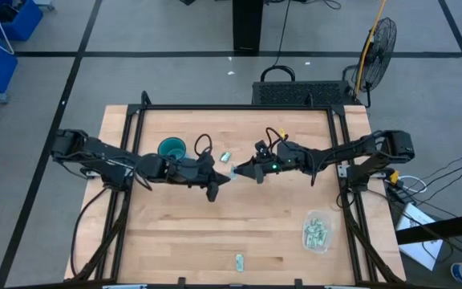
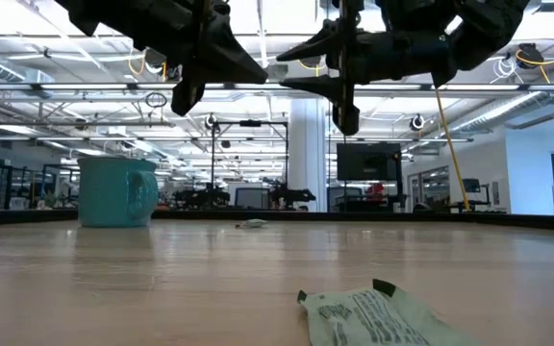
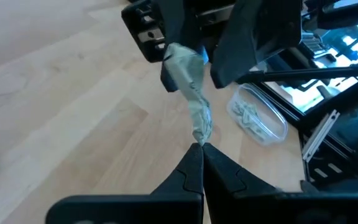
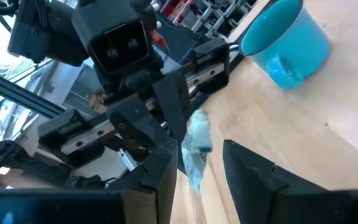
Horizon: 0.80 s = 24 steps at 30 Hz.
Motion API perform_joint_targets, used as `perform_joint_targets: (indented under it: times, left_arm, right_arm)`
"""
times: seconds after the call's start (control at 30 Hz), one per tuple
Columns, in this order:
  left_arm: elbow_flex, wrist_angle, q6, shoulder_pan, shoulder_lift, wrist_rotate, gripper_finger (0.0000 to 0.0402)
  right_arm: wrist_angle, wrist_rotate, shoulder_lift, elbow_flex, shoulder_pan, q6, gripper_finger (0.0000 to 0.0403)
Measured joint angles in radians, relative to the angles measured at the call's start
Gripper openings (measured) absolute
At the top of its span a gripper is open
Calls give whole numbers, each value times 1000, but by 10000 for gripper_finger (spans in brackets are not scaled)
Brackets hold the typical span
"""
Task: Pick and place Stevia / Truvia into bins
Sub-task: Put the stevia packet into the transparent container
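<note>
I've got the sachet [image 3: 191,93] pinched in the left gripper [image 3: 199,149] above mid-table, the right gripper [image 4: 201,165] spread around its far end (a handover), so I'd clamp right before releasing left, then head for the bin [image 1: 318,231].

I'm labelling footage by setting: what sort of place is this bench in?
Probably a large robotics lab or workshop: the low view shows open ceiling trusses, rows of equipment and a monitor; the high view shows a floor fan.

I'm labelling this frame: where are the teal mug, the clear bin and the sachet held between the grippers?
teal mug [image 1: 172,148], high view, its rim.
clear bin [image 1: 328,233], high view, its right wall.
held sachet [image 3: 194,99], left wrist view, its middle.
</note>
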<state>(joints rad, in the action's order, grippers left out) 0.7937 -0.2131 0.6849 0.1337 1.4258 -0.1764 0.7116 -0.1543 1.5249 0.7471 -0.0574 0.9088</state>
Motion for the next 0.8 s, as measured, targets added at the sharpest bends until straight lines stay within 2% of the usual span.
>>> perform_joint_targets:
  times: [0.3, 0.63, 0.8]
  left_arm:
    - [0, -1, 3, -23, 1, 1, 0]
    - [0, -2, 1, -25, 1, 18, 1]
    - [0, -1, 2, -34, 1, 19, 15]
  right_arm:
    - [3, 3, 0, 0, 0, -5, 119]
    - [-17, 49, 0, 0, 0, -39, 9]
    - [-34, 53, 0, 1, 3, -41, 4]
